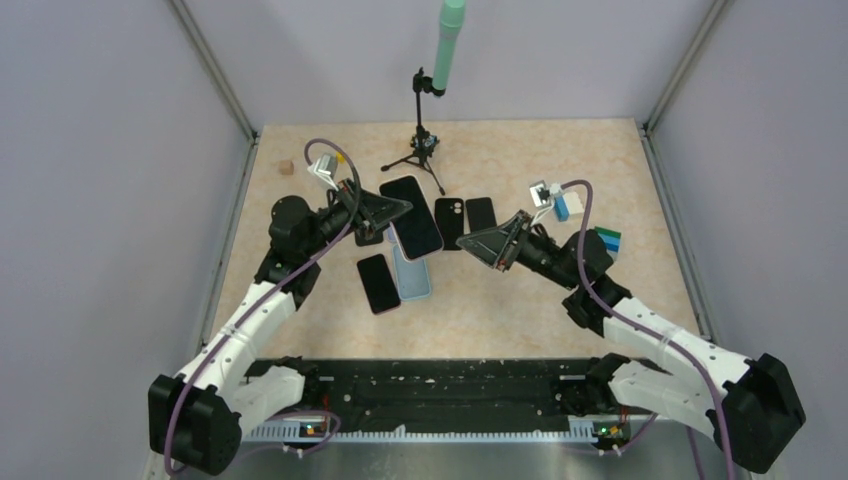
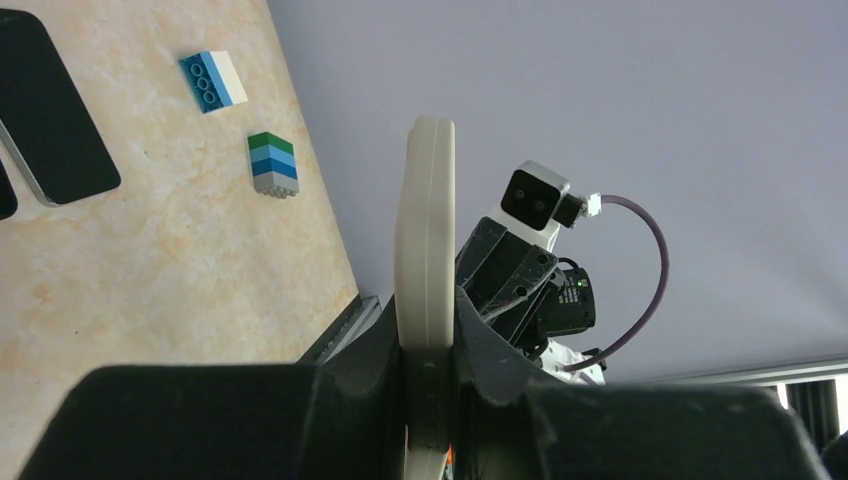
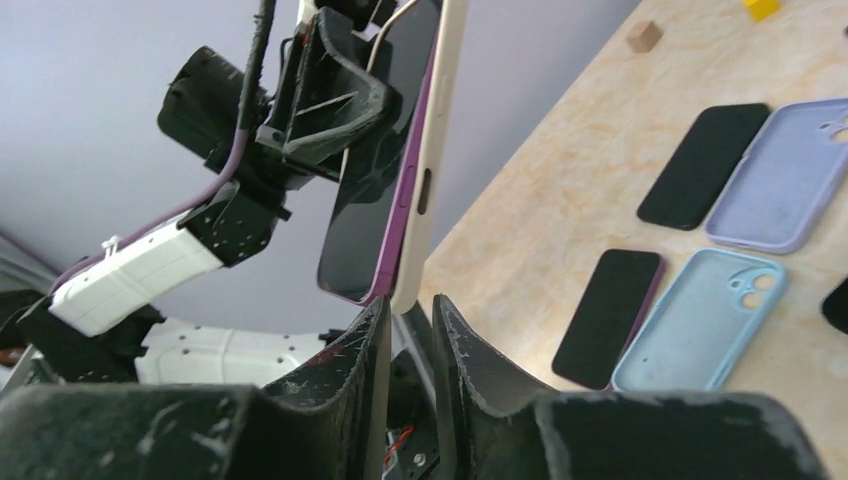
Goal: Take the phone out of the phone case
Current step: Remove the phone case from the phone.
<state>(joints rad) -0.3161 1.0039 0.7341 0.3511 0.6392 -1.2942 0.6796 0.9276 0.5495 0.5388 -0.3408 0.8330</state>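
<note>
The phone, screen up, hangs tilted above the table in the overhead view. Its left edge is in the left gripper, and the right gripper points at it from the right, near its lower end. A light-blue empty case and a black handset lie on the table beneath.

In the left wrist view, that gripper's fingers are clamped on the edge of the cream phone case, which stands upright between them.

In the right wrist view, the purple-rimmed phone sits in that case. The case's lower corner is still a little short of the narrow gap between the right fingers; they do not pinch it.
</note>
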